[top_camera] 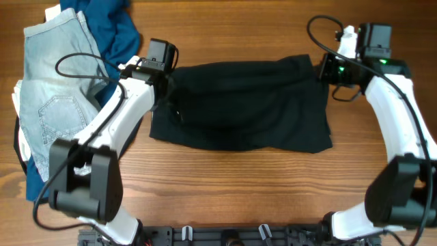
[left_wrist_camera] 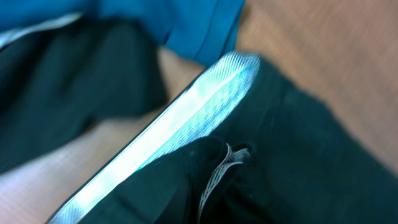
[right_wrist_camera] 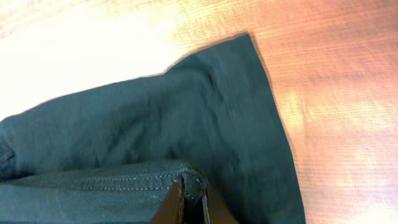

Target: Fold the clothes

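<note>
Wooden tabletop (top_camera: pixel 232 195), seen from above: black shorts (top_camera: pixel 239 102) lie spread at frame centre. My right gripper (right_wrist_camera: pixel 193 198) pinches their hem at the upper-right corner, about to let go of that lifted edge to lay the shorts down. My left gripper (top_camera: pixel 162 75) sits at the upper-left corner, by the pale waistband (left_wrist_camera: pixel 186 118); its grip I cannot tell. Jeans (top_camera: pixel 54 96) and a blue top (top_camera: pixel 113 27) wait upper left.

One black shorts (top_camera: pixel 239 102), one jeans (top_camera: pixel 51 96), one blue top (top_camera: pixel 113 27), two arms (top_camera: pixel 113 126) (top_camera: pixel 399 116)
</note>
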Robot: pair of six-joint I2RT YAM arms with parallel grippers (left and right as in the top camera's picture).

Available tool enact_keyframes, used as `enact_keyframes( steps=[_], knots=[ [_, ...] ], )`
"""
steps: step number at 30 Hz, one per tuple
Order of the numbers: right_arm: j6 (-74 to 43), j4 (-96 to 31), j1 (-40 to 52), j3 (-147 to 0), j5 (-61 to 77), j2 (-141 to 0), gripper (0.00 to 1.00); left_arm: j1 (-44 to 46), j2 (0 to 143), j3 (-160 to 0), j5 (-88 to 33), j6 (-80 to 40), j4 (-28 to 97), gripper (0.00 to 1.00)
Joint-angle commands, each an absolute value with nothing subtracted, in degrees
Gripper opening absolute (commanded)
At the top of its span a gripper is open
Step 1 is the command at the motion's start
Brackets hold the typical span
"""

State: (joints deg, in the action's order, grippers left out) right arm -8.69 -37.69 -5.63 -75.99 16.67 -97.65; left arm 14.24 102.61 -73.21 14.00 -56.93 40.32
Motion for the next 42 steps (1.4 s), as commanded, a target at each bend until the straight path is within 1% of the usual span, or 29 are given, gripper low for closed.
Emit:
enact_keyframes(
  steps=[1,3,5,6,7,8,9,10,11,13,15,18,20,24,28,30,36,37,38,41,42],
  knots=[
    [-9.5,-33.1,-5.1,-77.1,13.7,-103.1,0.04,12.7,105.8,-73.1,19.2,-57.0,32.6,0.04],
    [-9.6,-29.3,-5.0,-77.1,13.7,-107.6,0.04,12.7,106.5,-73.1,19.4,-57.0,26.6,0.04],
    [-9.6,-27.2,-5.0,-77.1,13.8,-109.8,0.04,12.7,106.6,-73.1,20.1,-57.0,24.3,0.05],
    [-9.6,-26.0,-5.0,-77.1,13.8,-110.7,0.04,12.7,106.6,-73.1,20.5,-57.0,23.2,0.08],
    [-9.6,-24.3,-5.0,-77.1,13.8,-111.7,0.04,12.7,106.6,-73.1,20.7,-57.0,21.5,0.18],
    [-9.6,-23.0,-5.0,-77.1,13.8,-112.3,0.09,12.7,106.6,-73.1,20.7,-57.0,20.5,0.27],
    [-9.6,-21.3,-5.0,-77.1,13.8,-112.9,0.34,12.7,106.7,-73.1,20.7,-57.0,18.7,0.45],
    [-9.6,-19.7,-5.0,-77.1,13.8,-113.1,0.77,12.7,106.7,-73.1,20.7,-56.9,17.3,0.8],
    [-9.5,-17.2,-5.0,-77.1,13.8,-113.2,1.0,12.7,106.7,-73.1,20.7,-55.0,15.0,1.0],
    [-9.4,-14.7,-5.0,-77.3,13.8,-112.9,1.0,12.7,106.6,-73.1,20.7,-50.4,11.0,1.0],
    [-9.1,-15.6,-5.0,-78.0,15.5,-111.1,1.0,12.7,106.4,-73.1,20.5,-45.1,9.2,1.0],
    [-9.0,-19.2,-5.0,-78.1,17.0,-107.3,1.0,12.7,105.6,-73.2,17.0,-35.6,11.9,1.0],
    [-7.4,-23.3,-4.9,-78.1,20.5,-103.7,1.0,12.7,105.4,-73.2,14.3,-29.5,15.8,1.0],
    [-5.1,-29.7,-2.1,-78.1,21.3,-101.5,1.0,12.3,105.7,-73.2,13.0,-25.6,24.3,1.0],
    [-6.4,-33.6,2.7,-76.6,17.7,-103.3,0.99,11.7,105.9,-73.2,12.4,-19.6,27.4,1.0],
    [-9.3,-35.5,4.3,-76.0,16.5,-105.1,0.99,11.3,105.9,-73.2,12.4,-19.4,29.0,1.0],
    [-10.7,-40.1,6.1,-76.0,16.8,-111.8,0.95,9.8,105.3,-73.2,11.5,-18.3,33.9,1.0],
    [-11.1,-40.1,6.1,-76.0,16.3,-112.4,0.96,9.8,105.0,-73.2,10.3,-18.0,34.0,1.0],
    [-12.8,-40.3,5.8,-76.0,15.2,-113.2,0.98,9.8,104.7,-73.2,6.8,-15.9,33.9,1.0],
    [-12.8,-41.5,3.8,-76.0,15.0,-115.7,0.99,9.9,104.2,-73.4,-3.2,-10.3,33.3,1.0],
    [-12.6,-41.7,3.2,-76.0,15.0,-116.2,0.99,9.9,104.2,-73.4,-3.9,-9.6,33.1,1.0]
  ],
)
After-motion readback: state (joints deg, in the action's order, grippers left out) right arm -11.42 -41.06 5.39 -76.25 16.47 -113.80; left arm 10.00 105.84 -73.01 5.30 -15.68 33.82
